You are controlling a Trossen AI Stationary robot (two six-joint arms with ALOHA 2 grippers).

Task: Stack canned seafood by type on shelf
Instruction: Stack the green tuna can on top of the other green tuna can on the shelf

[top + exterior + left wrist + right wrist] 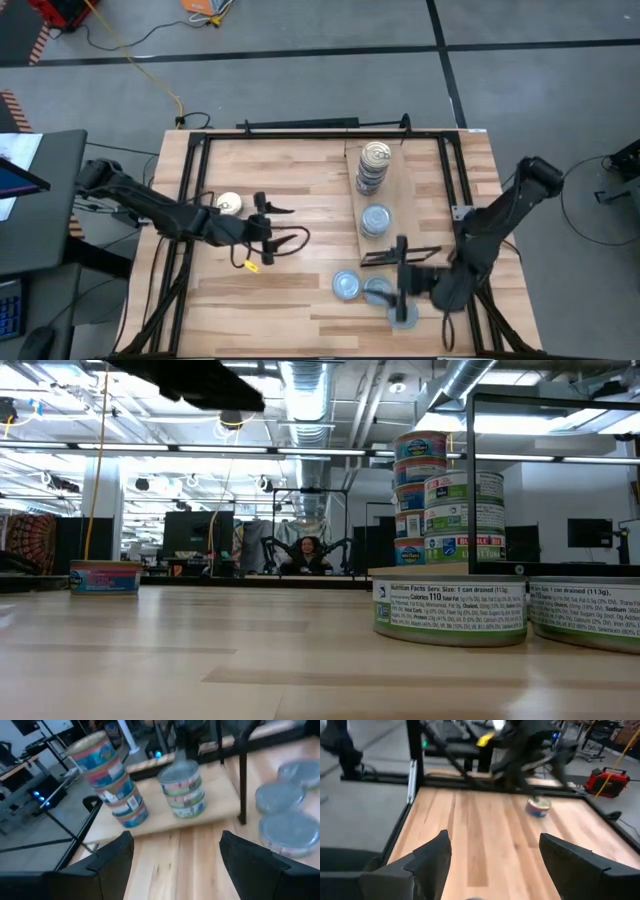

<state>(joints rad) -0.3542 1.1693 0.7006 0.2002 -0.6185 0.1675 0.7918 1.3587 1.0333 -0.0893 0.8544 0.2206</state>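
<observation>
Right gripper, fingers spread and empty, should drop squarely over a loose silver tin near the table's front edge; left gripper waits spread mid-table.

- The tabletop is pale butcher-block wood in light and tan strips, framed by black bars.
- The shelf is lighter, plainer wood.
- The tall stack has a gold top and red, white and blue labels.
- The short stack has a silvery top and green-and-white labels.
- The loose tins have silvery-blue tops.
- The lone tin is cream-topped.
- Both arms are dark; a yellow tag hangs by the left one.
</observation>
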